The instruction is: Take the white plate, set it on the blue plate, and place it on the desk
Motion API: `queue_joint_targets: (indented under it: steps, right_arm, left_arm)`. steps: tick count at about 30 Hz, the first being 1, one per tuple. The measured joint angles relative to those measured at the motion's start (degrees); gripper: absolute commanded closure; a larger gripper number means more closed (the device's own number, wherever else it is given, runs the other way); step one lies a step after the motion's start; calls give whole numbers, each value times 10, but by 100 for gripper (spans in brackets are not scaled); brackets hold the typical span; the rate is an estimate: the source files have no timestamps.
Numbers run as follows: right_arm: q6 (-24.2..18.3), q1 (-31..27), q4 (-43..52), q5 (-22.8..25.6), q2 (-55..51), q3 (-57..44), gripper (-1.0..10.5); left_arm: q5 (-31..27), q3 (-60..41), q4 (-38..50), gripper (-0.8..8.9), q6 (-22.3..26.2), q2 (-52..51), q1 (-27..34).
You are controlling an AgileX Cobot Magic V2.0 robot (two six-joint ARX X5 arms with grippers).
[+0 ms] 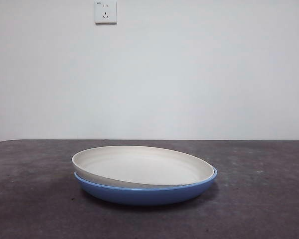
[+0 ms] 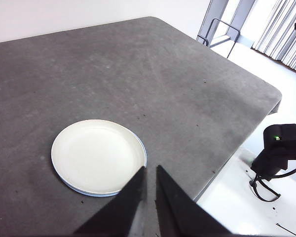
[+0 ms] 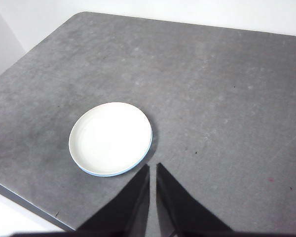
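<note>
Matte cream-white round plate (image 2: pixel 97 155) nested in glossy blue plate (image 2: pixel 102 193), only a thin blue rim showing. Both on dark grey mottled desk (image 2: pixel 153 79). Left gripper (image 2: pixel 150 170) above, jaws nearly together, holding nothing.

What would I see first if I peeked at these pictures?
First, the white plate sitting tilted inside the blue plate, near the middle of the dark desk. Next, a white wall socket high on the bare wall behind. Both grippers, left and right, hang high above the plates, holding nothing.
</note>
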Motion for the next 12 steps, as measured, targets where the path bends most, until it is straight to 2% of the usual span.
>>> queue_joint_targets:
  steps: [8, 12]
  right_arm:
    - [0, 0, 0, 0, 0, 0, 928]
    - [0, 0, 0, 0, 0, 0, 928]
  left_arm:
    - [0, 0, 0, 784, 0, 0, 1]
    - [0, -1, 1, 784, 0, -2, 45]
